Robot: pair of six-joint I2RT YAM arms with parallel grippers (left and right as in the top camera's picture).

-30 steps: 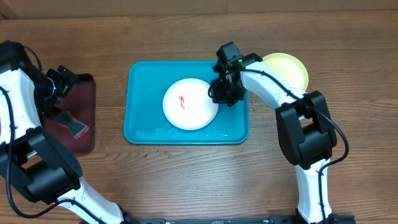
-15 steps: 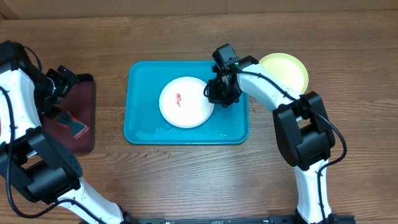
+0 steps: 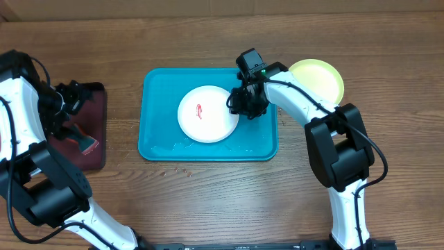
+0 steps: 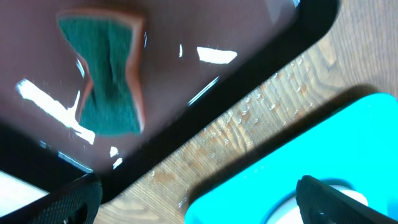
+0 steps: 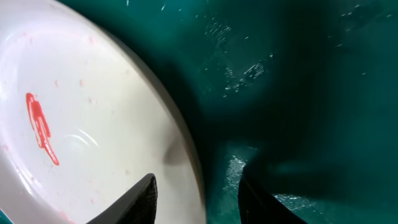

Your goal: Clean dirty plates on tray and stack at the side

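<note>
Left gripper above maroon tray, sponge lying in it; fingers spread wide, empty. White plate, 1 red smear, on teal tray. Right gripper: fingers narrowly apart, straddling the plate's right rim; contact unclear. Yellow-green plate on table, right of tray.

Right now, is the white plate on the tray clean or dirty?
Dirty. The white plate lying flat in the teal tray carries a red smear left of its centre.
</note>
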